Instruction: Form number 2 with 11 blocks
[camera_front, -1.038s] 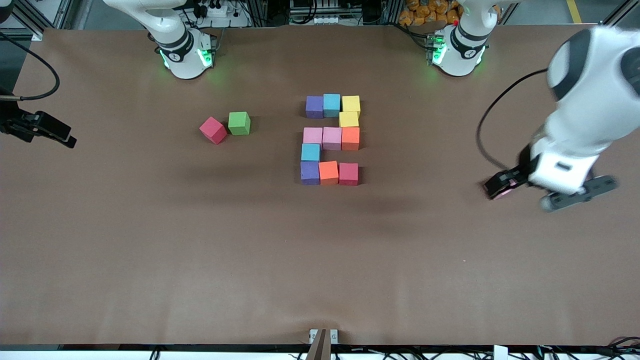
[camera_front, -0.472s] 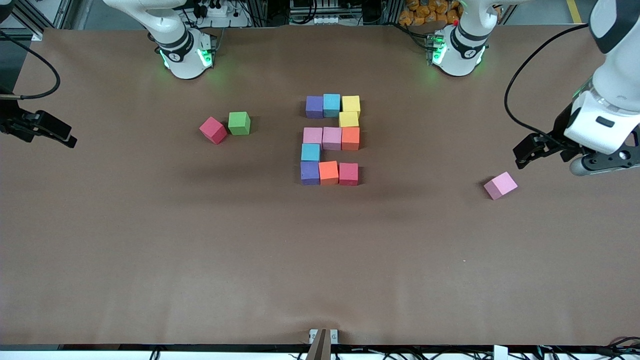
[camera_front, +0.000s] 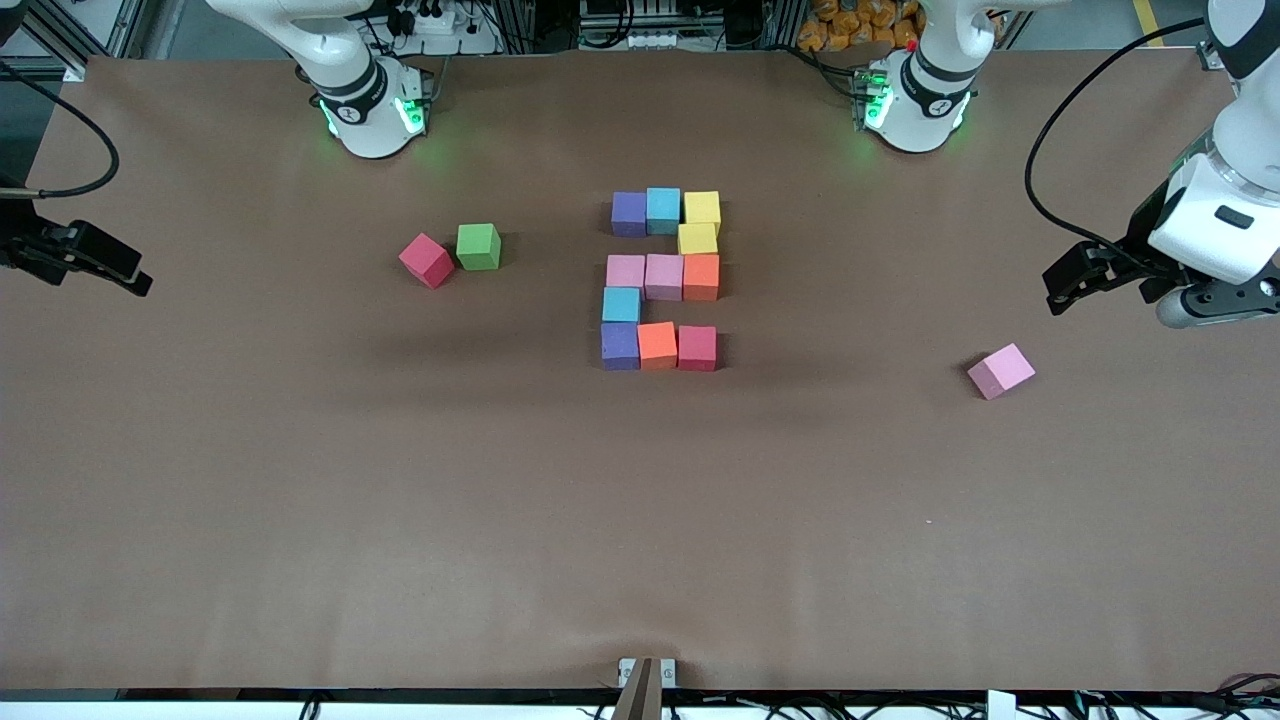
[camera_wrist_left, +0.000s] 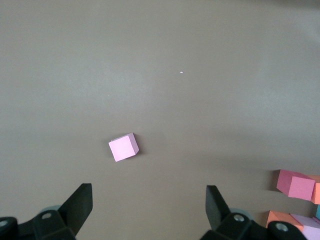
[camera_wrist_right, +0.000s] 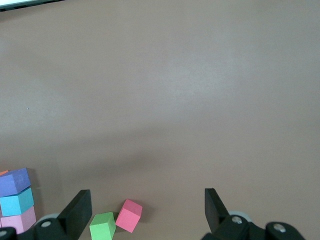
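Eleven blocks (camera_front: 662, 277) form the number 2 (camera_front: 661, 312) mid-table, at about 9 o'clock from a stray pink cube (camera_front: 1000, 371). Left gripper (camera_wrist_left: 149, 206) spread wide, empty, up over bare table at 2 o'clock from that cube. Right gripper (camera_wrist_right: 148, 210) likewise agape, empty, waiting at its table end; red cube (camera_front: 426, 260), green cube (camera_front: 478, 246) nearby.
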